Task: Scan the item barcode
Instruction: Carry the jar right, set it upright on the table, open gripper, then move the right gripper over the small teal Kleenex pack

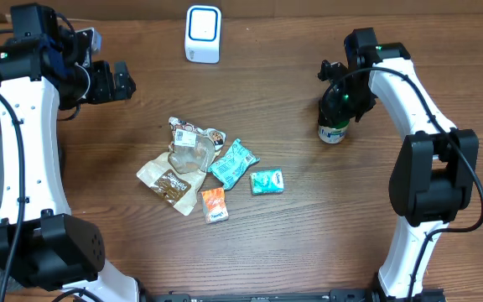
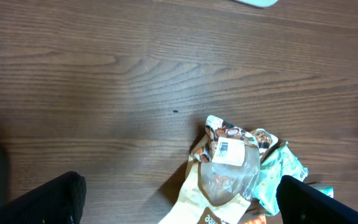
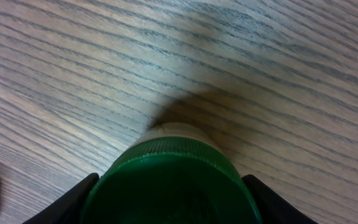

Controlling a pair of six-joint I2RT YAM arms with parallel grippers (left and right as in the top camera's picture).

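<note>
A small bottle with a green cap (image 3: 169,180) and white label (image 1: 332,132) stands upright on the wooden table at the right. My right gripper (image 1: 340,99) comes down on it from above. In the right wrist view the right gripper (image 3: 169,202) is shut on the cap, a black finger pressed to each side. The white barcode scanner (image 1: 203,33) stands at the back centre. My left gripper (image 1: 122,81) hovers at the back left, open and empty. In the left wrist view the left gripper (image 2: 182,205) has its fingers spread wide above the table and the edge of the snack pile.
A pile of snack packets lies mid-table: a clear bag with a white label (image 1: 193,143), a brown pouch (image 1: 168,180), a teal packet (image 1: 233,162), a small teal pack (image 1: 267,181) and an orange pack (image 1: 214,205). The clear bag (image 2: 232,168) lies beyond the left fingers.
</note>
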